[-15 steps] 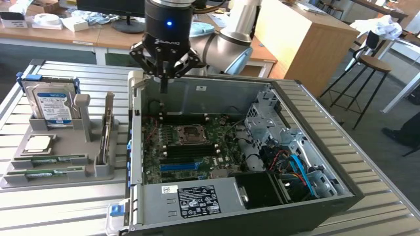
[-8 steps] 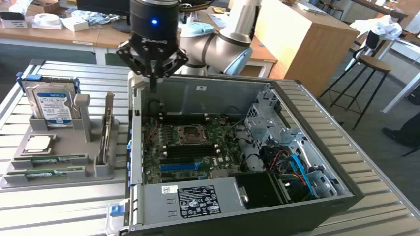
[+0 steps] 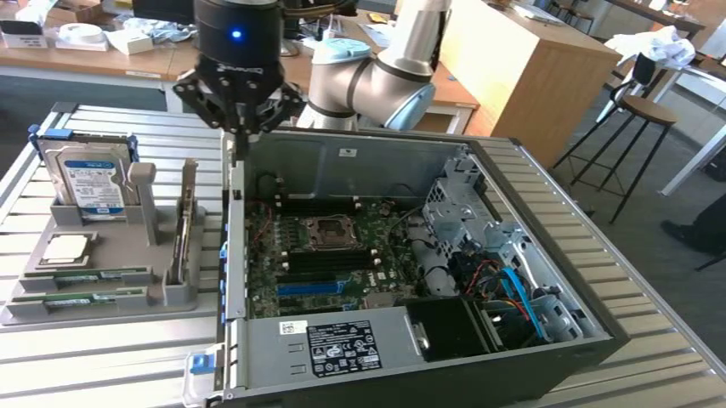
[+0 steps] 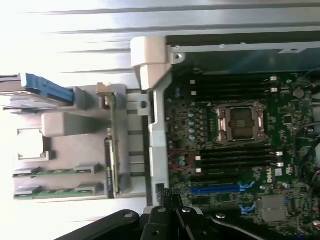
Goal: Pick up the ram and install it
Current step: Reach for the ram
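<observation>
Two look-alike green sticks stand on edge in the slots of a grey tray [image 3: 170, 293]: the ram [image 3: 100, 274] [image 4: 50, 171] and a second stick [image 3: 85, 298] [image 4: 50, 192] beside it. I cannot tell them apart by label from here. My gripper [image 3: 241, 140] [image 4: 169, 199] hangs above the open computer case's side wall [image 3: 235, 255], towards the case's back and well away from both sticks. Its fingers are shut together with nothing between them. Inside the case, the motherboard's memory slots [image 4: 235, 160] sit beside the empty CPU socket [image 3: 331, 227] [image 4: 239, 122].
The tray also holds a hard drive [image 3: 93, 183], a square silver CPU [image 3: 66, 248] and a card standing on edge [image 3: 184, 225]. The case's drive cage [image 3: 465, 204], cables and power supply [image 3: 340, 344] fill its right and front. A stool [image 3: 641, 115] stands at the exterior view's right.
</observation>
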`<state>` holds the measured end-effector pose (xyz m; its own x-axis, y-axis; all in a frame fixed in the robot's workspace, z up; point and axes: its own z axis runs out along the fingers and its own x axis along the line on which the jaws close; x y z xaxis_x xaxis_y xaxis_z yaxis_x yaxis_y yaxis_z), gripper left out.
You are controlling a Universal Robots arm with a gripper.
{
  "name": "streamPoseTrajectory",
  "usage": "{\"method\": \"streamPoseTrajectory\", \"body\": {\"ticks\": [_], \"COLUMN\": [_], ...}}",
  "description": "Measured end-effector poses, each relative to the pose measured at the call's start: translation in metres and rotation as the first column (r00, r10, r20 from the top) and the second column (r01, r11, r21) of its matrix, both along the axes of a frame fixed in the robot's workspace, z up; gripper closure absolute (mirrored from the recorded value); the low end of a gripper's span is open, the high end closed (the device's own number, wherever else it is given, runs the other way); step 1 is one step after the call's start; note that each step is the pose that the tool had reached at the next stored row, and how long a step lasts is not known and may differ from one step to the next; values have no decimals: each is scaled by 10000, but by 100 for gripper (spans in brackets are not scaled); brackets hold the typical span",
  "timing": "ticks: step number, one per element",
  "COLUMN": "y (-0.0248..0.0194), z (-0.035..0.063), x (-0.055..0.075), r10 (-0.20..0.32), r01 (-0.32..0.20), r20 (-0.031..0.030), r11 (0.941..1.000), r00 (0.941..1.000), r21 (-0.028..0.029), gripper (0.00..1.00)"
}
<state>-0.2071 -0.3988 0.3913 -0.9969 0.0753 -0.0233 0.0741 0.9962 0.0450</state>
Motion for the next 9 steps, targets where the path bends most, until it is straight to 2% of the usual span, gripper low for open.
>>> {"method": "streamPoseTrajectory", "body": {"ticks": [9], "y": [4], "z": [-12], "x": [-356], "r10": [-1], "r01": [1], "r20": [0], "r11": [10000], "r00": [10000], "r21": [1], "gripper": [90]}}
